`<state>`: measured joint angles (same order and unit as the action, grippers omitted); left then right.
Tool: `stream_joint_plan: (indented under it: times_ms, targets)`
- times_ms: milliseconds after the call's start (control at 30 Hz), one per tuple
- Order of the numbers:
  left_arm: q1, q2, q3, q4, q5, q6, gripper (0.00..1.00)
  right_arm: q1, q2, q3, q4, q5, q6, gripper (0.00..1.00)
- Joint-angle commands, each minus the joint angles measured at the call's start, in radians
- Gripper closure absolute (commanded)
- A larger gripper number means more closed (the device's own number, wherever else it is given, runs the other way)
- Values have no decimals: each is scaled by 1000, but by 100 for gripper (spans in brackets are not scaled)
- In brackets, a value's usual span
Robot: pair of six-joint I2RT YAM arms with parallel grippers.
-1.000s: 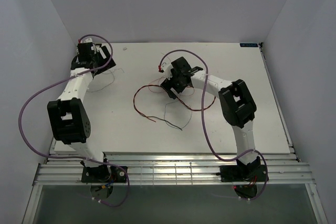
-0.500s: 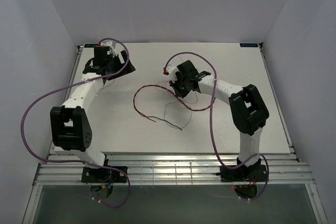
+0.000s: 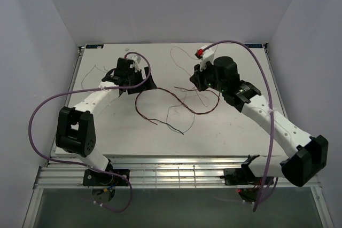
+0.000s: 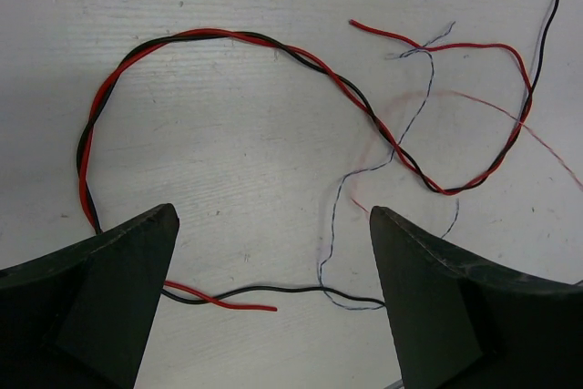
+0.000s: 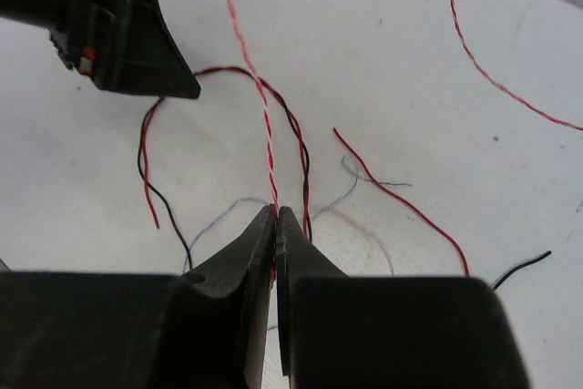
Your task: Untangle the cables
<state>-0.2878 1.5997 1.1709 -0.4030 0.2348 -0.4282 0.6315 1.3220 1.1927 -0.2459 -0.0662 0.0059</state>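
Cables (image 4: 301, 55) sprawled on table (image 4: 228, 189); right fingers (image 5: 239, 266) clamped on pale red strand (image 5: 265, 125); left fingers (image 4: 100, 298) wide apart

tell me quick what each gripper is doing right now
Left gripper: open, holding nothing.
Right gripper: closed on the pale red strand.

A white, faintly scuffed surface (image 3: 123, 134) sits between pale walls (image 3: 171, 4). Silver slatted rails (image 3: 176, 173) run along its near edge, and a small blue label (image 3: 253, 45) marks its far right corner.
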Motion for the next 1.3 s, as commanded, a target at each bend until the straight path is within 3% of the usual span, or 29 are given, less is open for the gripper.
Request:
stream_joint_plan:
  times_ms: [0, 267, 533, 900, 1067, 1267]
  targets:
    - [-7, -23, 16, 15, 6, -24, 2, -1, -87, 2, 43, 40, 69, 92]
    - [-11, -50, -10, 46, -2, -27, 2, -16, -168, 221, 11, 106, 74, 92]
    - [-25, 107, 114, 39, 38, -26, 2, -27, -144, 461, -32, 203, -1, 92]
    - [-83, 196, 193, 32, 15, -17, 2, -76, 18, 777, -6, 454, -345, 92]
    - [-99, 243, 243, 29, 31, -15, 2, -139, 89, 955, -1, 425, -394, 92]
    - [-134, 324, 318, 29, 89, -17, 2, -144, 88, 979, 92, 392, -448, 92]
